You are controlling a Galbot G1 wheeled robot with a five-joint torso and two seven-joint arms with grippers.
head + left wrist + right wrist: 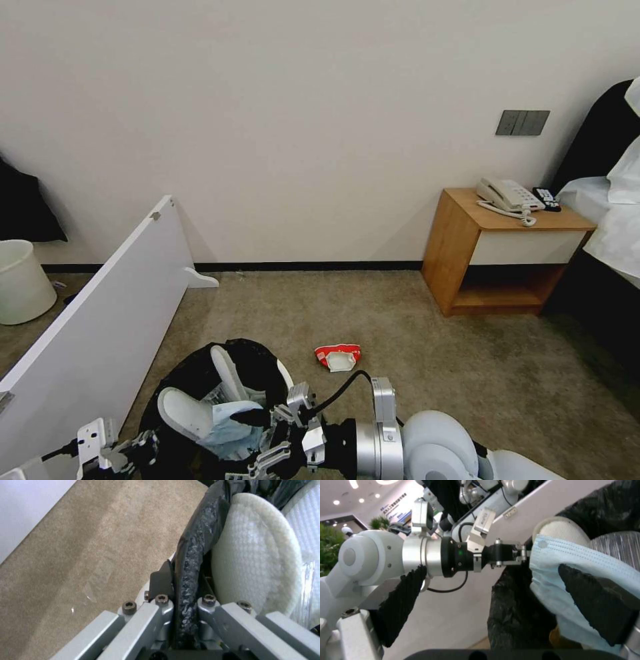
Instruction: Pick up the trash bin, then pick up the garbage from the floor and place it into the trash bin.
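Left hand [186,620] clamped narrow on the rim of the trash bin [193,380], black liner pinched between its fingers; bin sits at lower left of the head view, held close in front of the robot, so the pick-up step looks done. Just left of it a white board [100,320] leans, and a plain white bucket [23,280] stands farther left by the wall.

Inside the bin: two white slippers [200,400] standing on end, so those look binned.

Right hand [280,427] is over the bin mouth, black fingers [596,605] touching a pale-blue wad [560,562], looks like a face mask, lying on the slippers. The grip is open, the mask already let go.

Left to do: a red-white packet [338,356] lies on the floor [413,373], just right of the bin and apart from it. A scrap of clear plastic also lies on the visible carpet. Judging from this, the task is mostly through, two items outstanding.

Far right: a wooden nightstand [467,260] with a phone [508,196].

Writing: print on the packet is too small to read. No brand or label readable on bin, slippers or mask.
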